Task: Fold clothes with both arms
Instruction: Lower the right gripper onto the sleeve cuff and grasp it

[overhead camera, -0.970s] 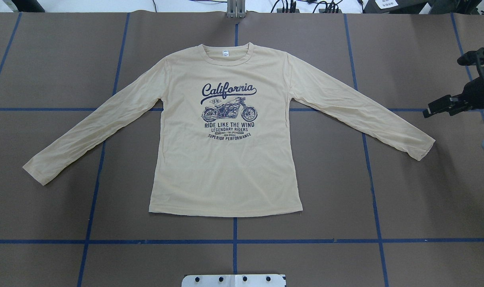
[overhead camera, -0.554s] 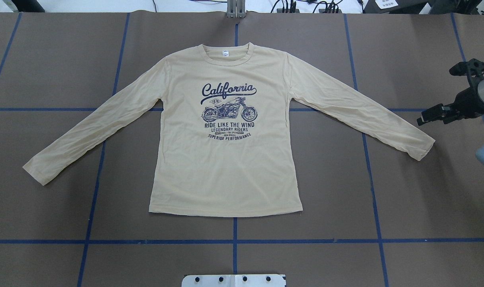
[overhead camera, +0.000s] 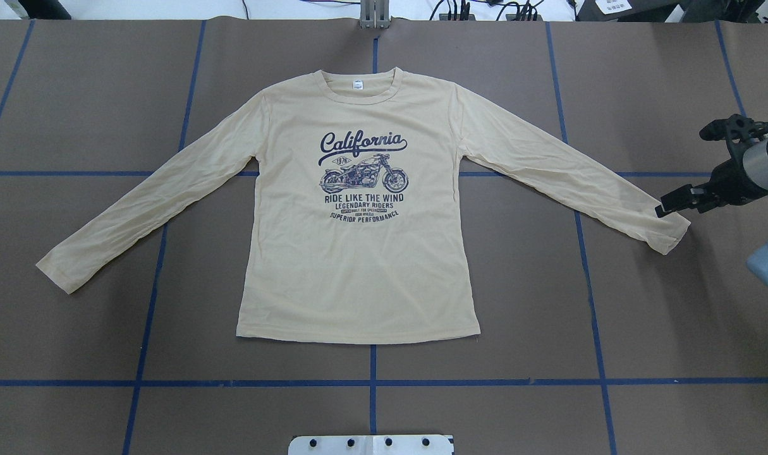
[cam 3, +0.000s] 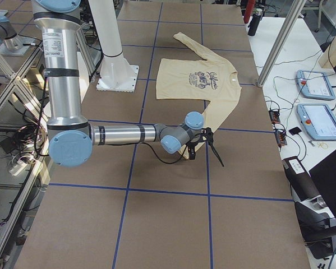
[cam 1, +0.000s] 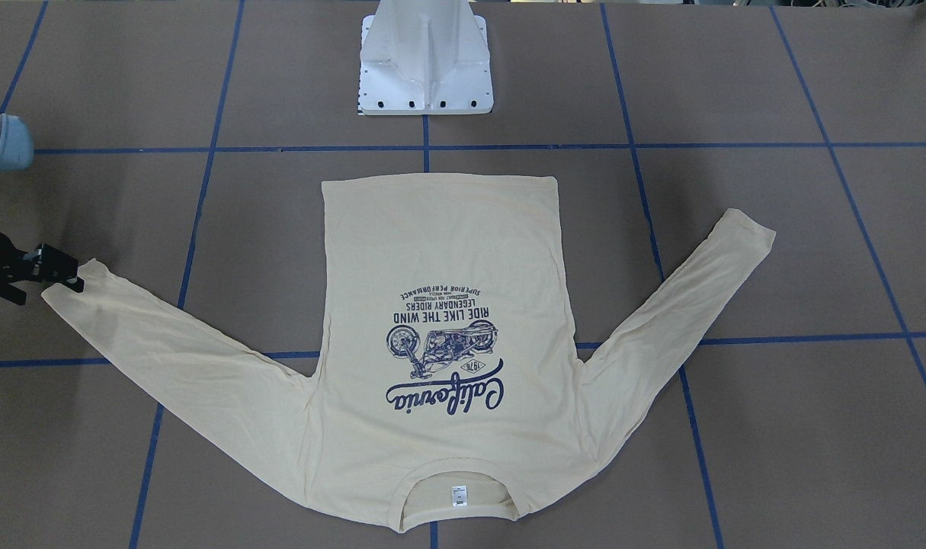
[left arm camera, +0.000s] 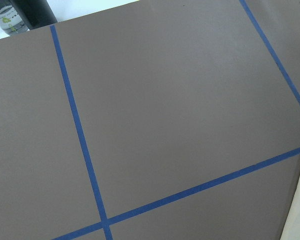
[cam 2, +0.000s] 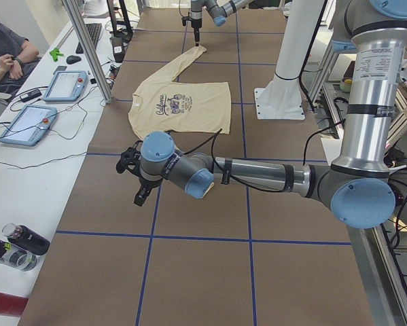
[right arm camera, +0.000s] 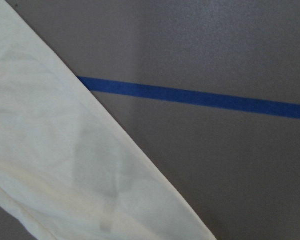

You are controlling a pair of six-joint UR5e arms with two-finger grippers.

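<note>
T-shirt (overhead camera: 358, 272): pale cream-yellow, long-sleeved, spread flat and front up in the middle of the worktop (overhead camera: 674, 328); collar toward the far edge from the robot, hem toward the pedestal base (cam 1: 426, 61).
Print (overhead camera: 363, 177): navy "California" lettering over a motorcycle, on the chest.
Neck label (overhead camera: 357, 84): small, white, inside the collar.
Sleeves: both stretched out and angled away from the body; right-side sleeve (overhead camera: 567, 174) crossing a blue tape line (overhead camera: 485, 382), left-side sleeve (overhead camera: 143, 208) lying alone, with no arm near it in the overhead view.
Right cuff (overhead camera: 671, 234): flat on the worktop at the sleeve's outer end.
Right pincer (overhead camera: 663, 209): black, at the upper edge of the right cuff, fingers spread apart with nothing gripped; touching the cloth or just above it, cannot tell.
Right arm (cam 3: 123, 134): grey tube with light blue joint caps, reaching low across the worktop toward that cuff.
Right wrist view: cream sleeve cloth filling the lower left, brown worktop and one tape line beside it.
Left arm (cam 2: 257, 173): held raised over the worktop's left end.
Left pincer (cam 2: 136, 180): pointing down over bare brown surface near a tape line; apart or together, cannot tell.
Side bench: person (cam 2: 6, 54) seated, two tablets (cam 2: 26, 122), bottles (cam 2: 16, 248).
</note>
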